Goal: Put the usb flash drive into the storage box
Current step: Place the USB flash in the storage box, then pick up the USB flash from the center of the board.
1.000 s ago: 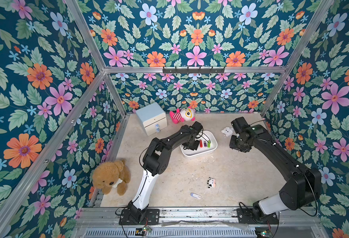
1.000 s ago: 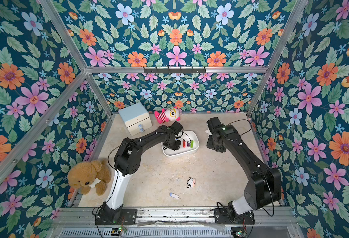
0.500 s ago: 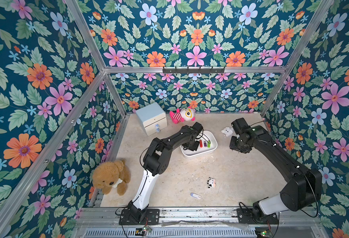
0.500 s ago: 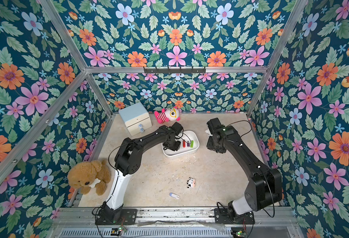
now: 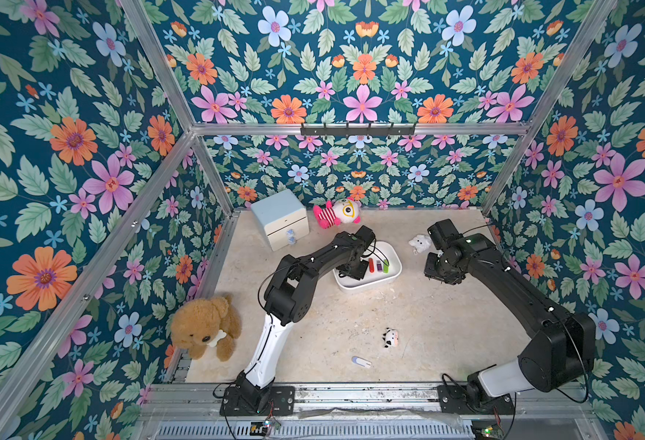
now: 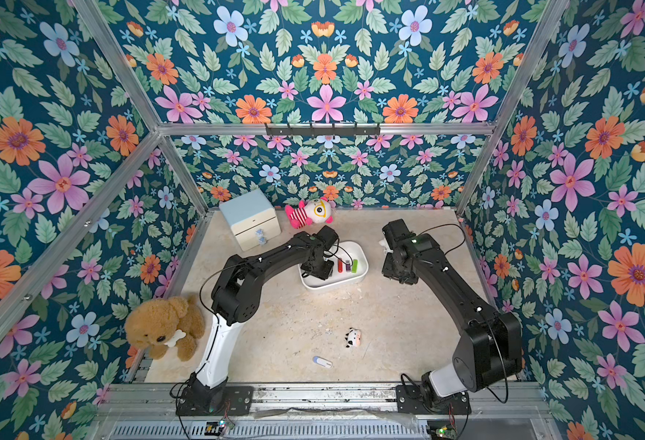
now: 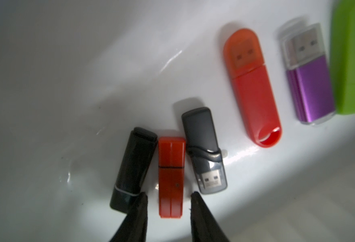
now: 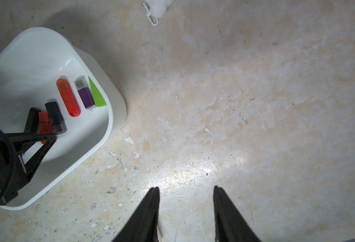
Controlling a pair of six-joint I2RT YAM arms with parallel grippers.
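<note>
"So, what lies nearest the front edge?"

"A white flash drive [image 5: 361, 362] on the table [image 5: 332, 324], with a small cow toy [image 5: 391, 337] at its 2 o'clock."

"And farther in?"

"Toward 12 o'clock from the cow toy is the storage box [image 5: 370, 285]. Inside it, the left gripper [image 7: 169, 196] has its jaws slightly spread around a red flash drive [image 7: 171, 167]. That drive lies flat on the box floor, with a gap at each tip. A black drive [image 7: 133, 165] and a grey drive [image 7: 201, 146] flank it."

"The other arm?"

"At the box's 3 o'clock, the right gripper [image 8: 186, 188] hangs with its jaws apart above bare tabletop."
</note>
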